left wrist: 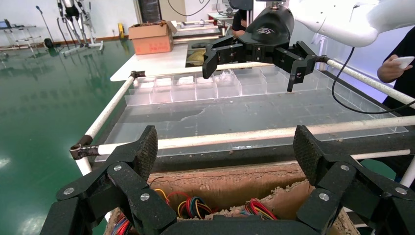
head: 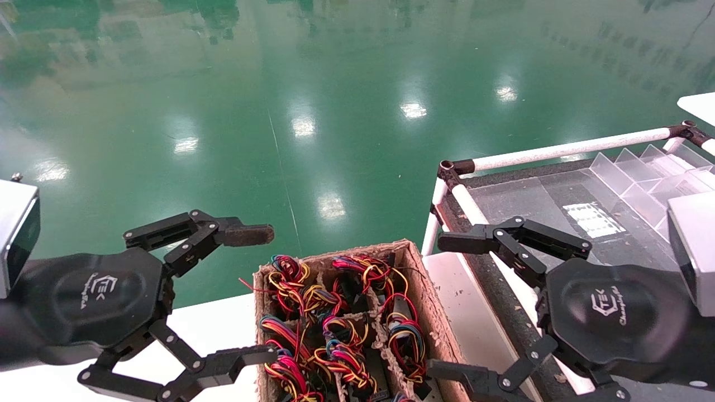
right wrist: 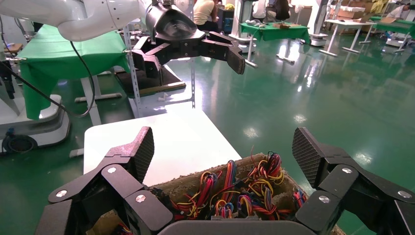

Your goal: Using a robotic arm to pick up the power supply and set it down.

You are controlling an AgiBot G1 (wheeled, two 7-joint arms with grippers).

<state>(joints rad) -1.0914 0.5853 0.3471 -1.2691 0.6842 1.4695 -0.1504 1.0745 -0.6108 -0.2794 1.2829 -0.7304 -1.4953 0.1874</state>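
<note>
Underfoot, floor (head: 335,84): glossy green, it mirrored the ceiling lights and ran far beyond both work surfaces.
Railed tabletop (head: 519,195): this dark surface stood on the robot's right, framed by white tubes with black corner joints, and lay just beside the carton.
White tabletop (head: 223,324): it was lower and on the left, and it carried the carton near its right edge.
Carton (head: 433,312): brown cardboard with its top open, split by ragged dividers into compartments, it sat between the two grippers.
Robotic arm (head: 690,245): its silver wrist box showed at the right edge of the head view, above the railed tabletop.
Right gripper (head: 444,307): spread wide and holding nothing, it had black fingertips, and its lower finger reached to the carton's right wall. It hung above the carton's right side.
Left gripper (head: 262,295): likewise released and empty, it hovered at the carton's left wall over the white tabletop. Its upper finger bore a brownish worn pad (head: 246,234).
Divider tray (head: 642,173): clear plastic, it stood at the far right end of the railed tabletop.
Power supply (head: 405,340): it lay in a right-hand compartment of the carton among others like it, touched by neither gripper. Only its looped red, yellow, blue and black wires were plain to me.
</note>
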